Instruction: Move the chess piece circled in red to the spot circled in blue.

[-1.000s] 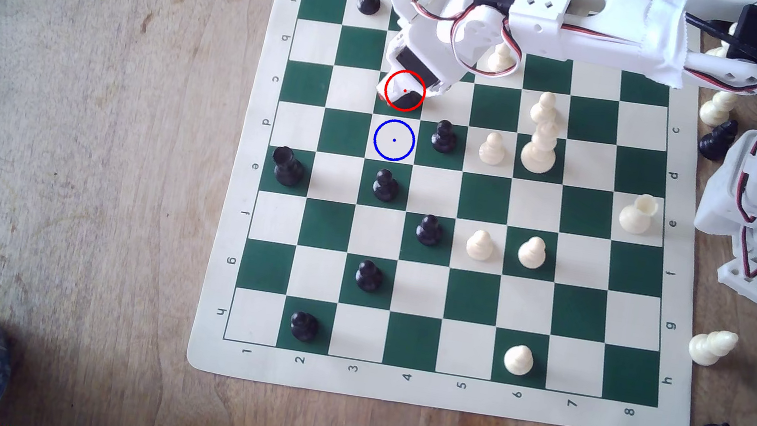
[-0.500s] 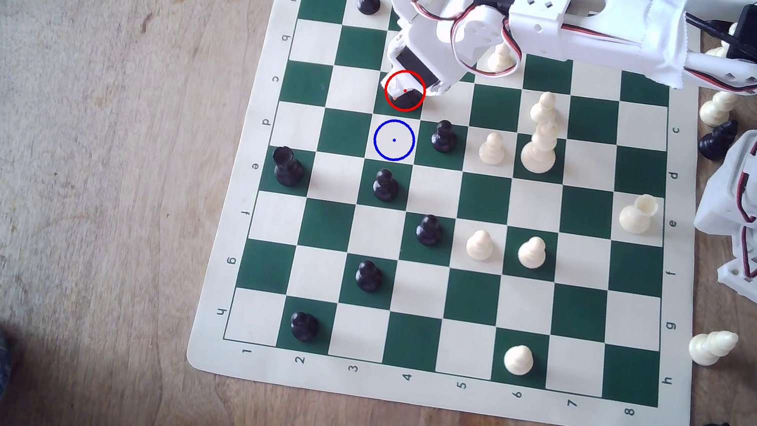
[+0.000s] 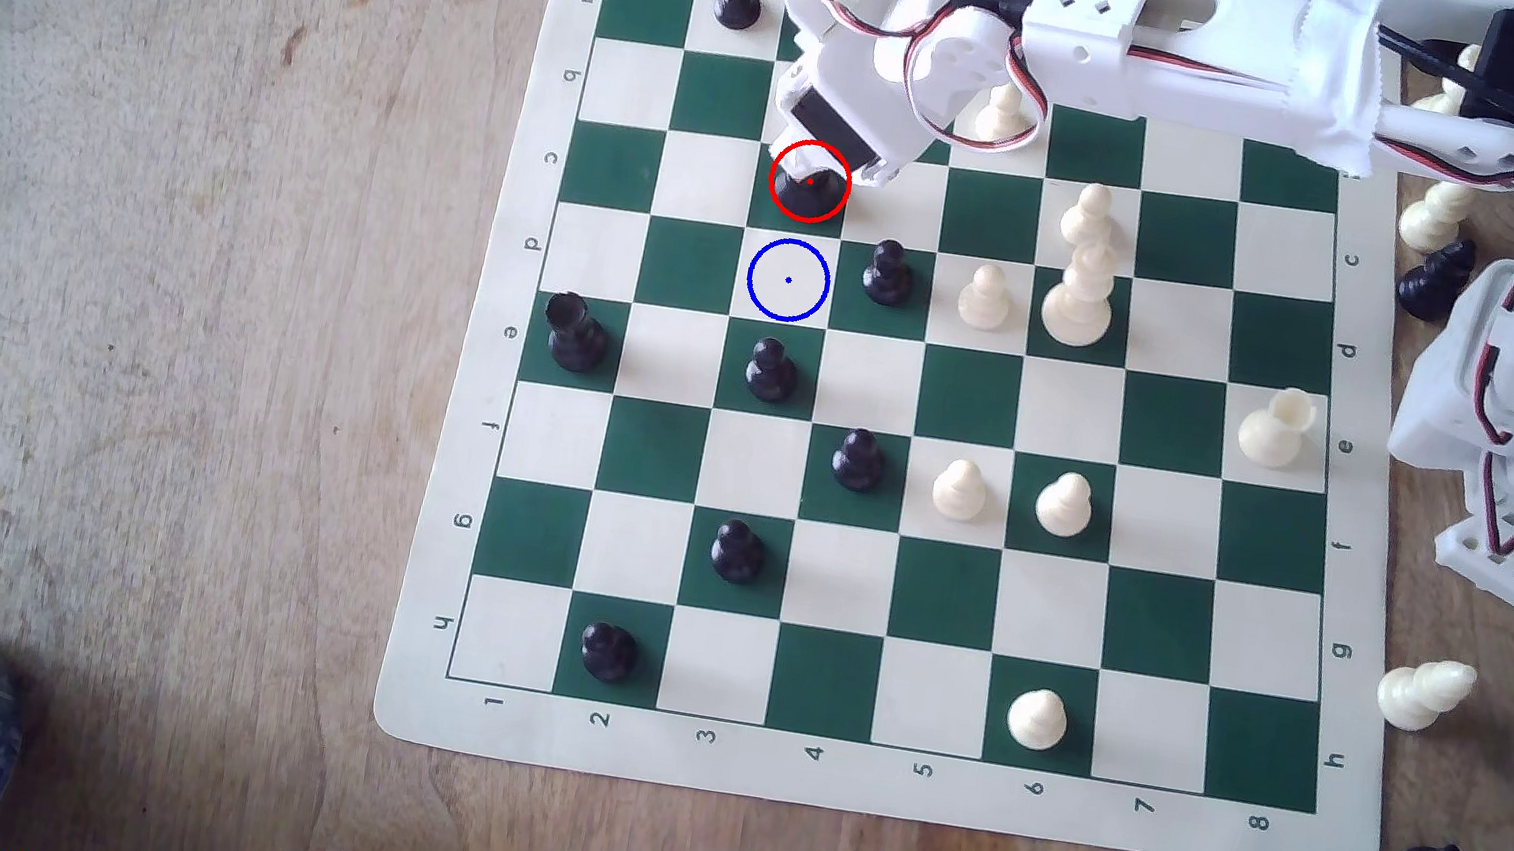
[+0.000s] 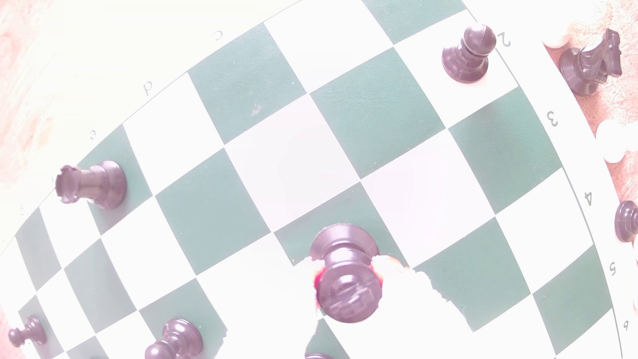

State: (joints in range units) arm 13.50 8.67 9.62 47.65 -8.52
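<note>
- Black, tall chess piece circled in red (image 3: 808, 187) stood on a green square in column 3, row c, toward the far side of the chess board (image 3: 1448, 819).
- Gripper (image 4: 347, 276) sat low over that piece; in the wrist view its white padded fingers (image 4: 397, 272) pressed on both sides of the upper stem, so they looked closed on the piece.
- Base seemed to touch the square, or nearly so; lift-off could not be told.
- Spot circled in blue (image 3: 788, 280) was the cream square just next to it on the near side, unoccupied.
- Step in hand, as judged: grasp made, lift about to begin.
- Next move likely calls for a short straight lift, one square toward the near side, then a level set-down on the blue dot.
- Black pawn (image 3: 887, 273) stood on the square right of the target in the exterior view, another black pawn (image 3: 770, 371) just beyond it on the near side; clearance looked tight.
- Black rook (image 3: 575, 334) stood well left, out of the way.
</note>
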